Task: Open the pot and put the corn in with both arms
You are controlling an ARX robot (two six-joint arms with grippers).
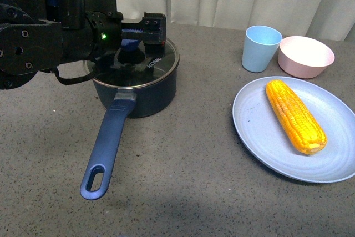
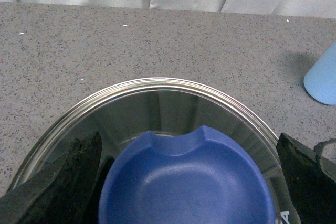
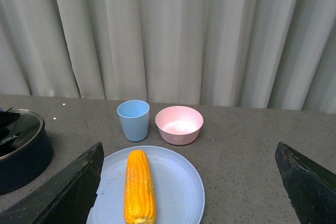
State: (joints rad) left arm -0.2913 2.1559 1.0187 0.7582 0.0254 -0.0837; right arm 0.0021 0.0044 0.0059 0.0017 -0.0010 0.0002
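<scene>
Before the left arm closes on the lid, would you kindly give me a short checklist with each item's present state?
1. Clear glass lid seated on the dark navy saucepan: ok.
2. Left gripper straddling the lid's blue knob: ok.
3. Knob gripped: not ok, the jaws are open.
4. Yellow-orange corn cob lying free on the pale blue plate: ok.
5. Right gripper open and facing the corn: ok.
6. Saucepan empty inside: cannot tell through the lid.
</scene>
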